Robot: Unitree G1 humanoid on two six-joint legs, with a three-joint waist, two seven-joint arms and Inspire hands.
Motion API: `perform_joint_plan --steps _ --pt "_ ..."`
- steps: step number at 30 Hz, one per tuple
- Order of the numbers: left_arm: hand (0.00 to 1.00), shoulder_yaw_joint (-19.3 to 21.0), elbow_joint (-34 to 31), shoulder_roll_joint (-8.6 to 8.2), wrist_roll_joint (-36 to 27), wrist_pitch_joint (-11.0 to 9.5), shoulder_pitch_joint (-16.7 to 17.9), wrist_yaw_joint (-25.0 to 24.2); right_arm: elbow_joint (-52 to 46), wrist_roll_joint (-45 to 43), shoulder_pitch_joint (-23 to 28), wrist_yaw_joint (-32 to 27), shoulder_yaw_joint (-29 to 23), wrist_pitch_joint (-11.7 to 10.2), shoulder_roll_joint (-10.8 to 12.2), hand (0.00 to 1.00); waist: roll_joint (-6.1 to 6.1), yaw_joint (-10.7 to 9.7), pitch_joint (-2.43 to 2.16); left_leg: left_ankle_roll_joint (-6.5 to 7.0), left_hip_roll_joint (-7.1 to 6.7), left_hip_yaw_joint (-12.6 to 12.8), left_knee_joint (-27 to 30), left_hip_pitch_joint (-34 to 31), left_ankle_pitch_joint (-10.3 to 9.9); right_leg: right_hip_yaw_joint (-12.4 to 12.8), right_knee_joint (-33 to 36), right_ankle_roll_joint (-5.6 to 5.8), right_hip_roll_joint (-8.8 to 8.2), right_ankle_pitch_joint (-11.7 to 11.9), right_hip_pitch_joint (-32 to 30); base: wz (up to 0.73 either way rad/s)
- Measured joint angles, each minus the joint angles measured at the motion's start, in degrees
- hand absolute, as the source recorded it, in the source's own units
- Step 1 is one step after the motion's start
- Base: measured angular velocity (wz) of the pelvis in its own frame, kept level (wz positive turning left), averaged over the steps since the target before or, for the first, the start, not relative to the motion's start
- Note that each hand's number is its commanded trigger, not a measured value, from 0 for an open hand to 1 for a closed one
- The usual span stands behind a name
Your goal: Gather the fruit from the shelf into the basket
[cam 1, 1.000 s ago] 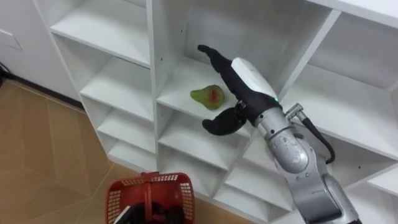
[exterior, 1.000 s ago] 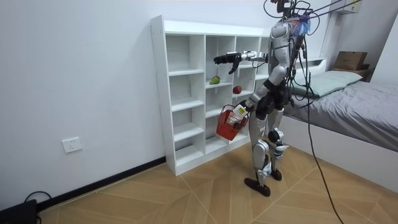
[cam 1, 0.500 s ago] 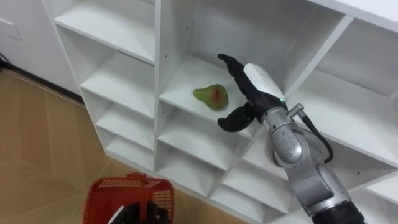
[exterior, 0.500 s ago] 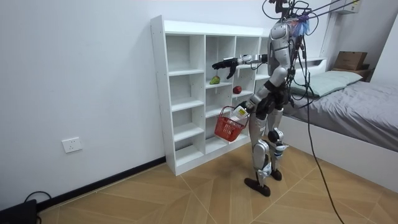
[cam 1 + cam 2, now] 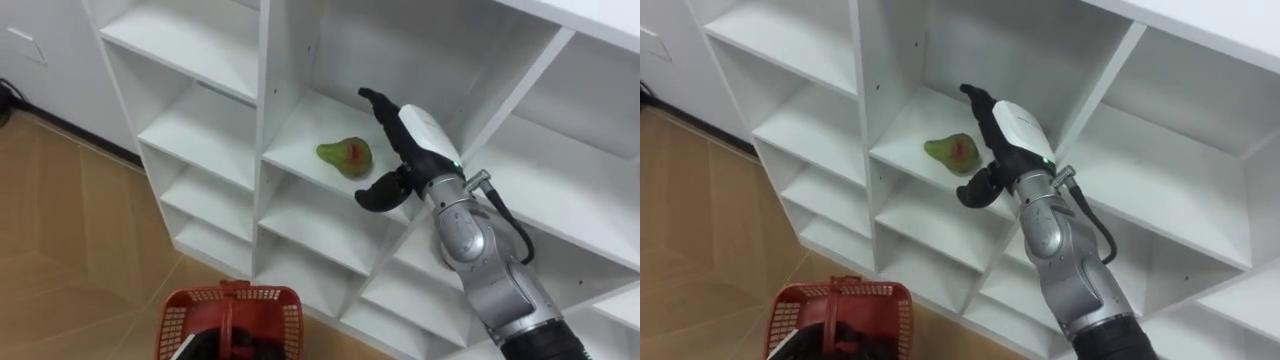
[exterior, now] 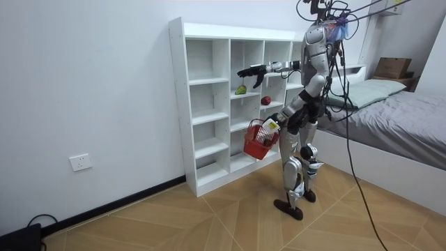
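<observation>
A green pear with a red blush (image 5: 346, 156) lies on a middle shelf of the white closet (image 6: 202, 104). My right hand (image 5: 412, 148) is open just to the right of the pear. Its fingers stretch above and behind the fruit and its thumb hangs below the shelf's front edge, and it does not touch the pear. My left hand (image 6: 270, 125) is low at my side, shut on the handle of a red basket (image 5: 176, 322). In the room view a red apple (image 6: 265, 100) sits one compartment lower and to the right of the pear.
Upright dividers (image 5: 268, 110) close in the pear's compartment on both sides. I stand on wooden floor (image 6: 209, 216) facing the closet. A bed (image 6: 404, 118) stands behind me at the room view's right, with a cardboard box (image 6: 392, 67) beyond it.
My right arm has stretched further toward the pear's compartment and its hand has come down a little. The basket has swung a little at my left side. The head camera has shifted slightly.
</observation>
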Motion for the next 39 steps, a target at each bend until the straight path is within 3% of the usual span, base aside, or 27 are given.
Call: perform_joint_plan --steps 23,39 --pt "1.00 0.0 -1.4 0.40 1.5 0.0 0.9 -2.4 2.6 -3.1 0.0 0.1 3.4 0.1 0.0 0.00 0.36 2.8 0.18 0.00 -0.10 -0.6 0.9 0.1 0.0 -1.2 0.1 0.02 -0.20 0.0 0.6 0.01" --pt "1.00 0.1 0.0 0.55 -0.1 0.1 1.2 -3.2 7.1 -5.1 0.0 -0.3 5.1 0.1 0.1 0.00 1.41 2.9 0.08 0.03 -0.53 -1.5 1.4 0.1 0.0 -2.2 0.1 0.06 -0.51 0.0 1.6 0.03"
